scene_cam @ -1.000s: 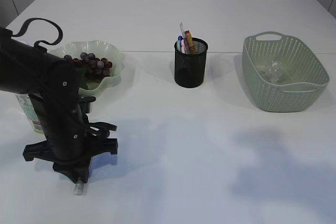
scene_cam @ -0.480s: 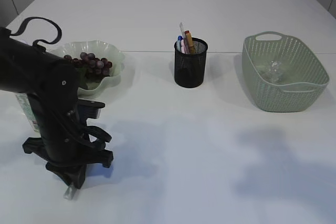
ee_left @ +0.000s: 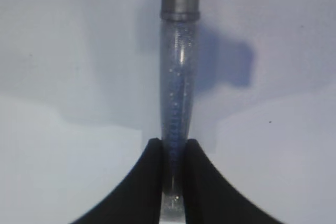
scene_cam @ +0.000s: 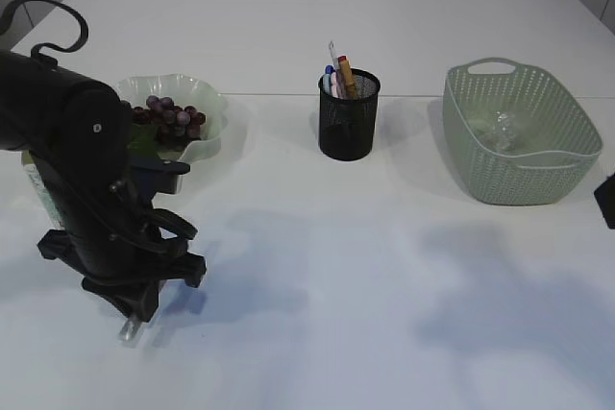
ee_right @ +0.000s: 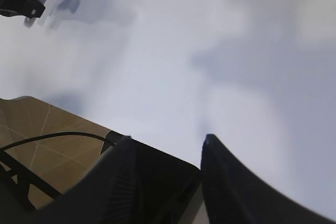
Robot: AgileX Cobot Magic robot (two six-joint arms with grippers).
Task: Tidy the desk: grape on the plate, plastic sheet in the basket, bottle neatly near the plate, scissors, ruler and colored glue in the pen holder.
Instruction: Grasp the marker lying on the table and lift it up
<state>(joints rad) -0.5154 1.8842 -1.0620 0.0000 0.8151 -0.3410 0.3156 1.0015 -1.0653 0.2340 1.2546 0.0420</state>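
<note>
My left gripper [ee_left: 172, 142] is shut on the colored glue [ee_left: 178, 87], a clear glitter tube with a grey cap, which points down just above the table near the front left [scene_cam: 129, 332]. The grapes [scene_cam: 171, 115] lie on the pale green plate [scene_cam: 213, 103]. Behind my left arm, the bottle [scene_cam: 36, 194] stands mostly hidden. Pens and a ruler stick out of the black mesh pen holder [scene_cam: 349, 127]. In the green basket [scene_cam: 538, 180] lies the plastic sheet [scene_cam: 500, 129]. My right gripper [ee_right: 167, 139] hangs open and empty over the table's edge. No scissors can be made out.
The white table [scene_cam: 365, 276] stretches between my left arm and the basket. My right arm shows only as a dark corner [scene_cam: 607, 201] at the right edge of the exterior view. Brown floor [ee_right: 37, 124] lies beyond the table's edge.
My left arm has risen slightly and turned, carrying the glue tube with it and lifting its tip slightly. A corner of my right arm has come into the exterior view.
</note>
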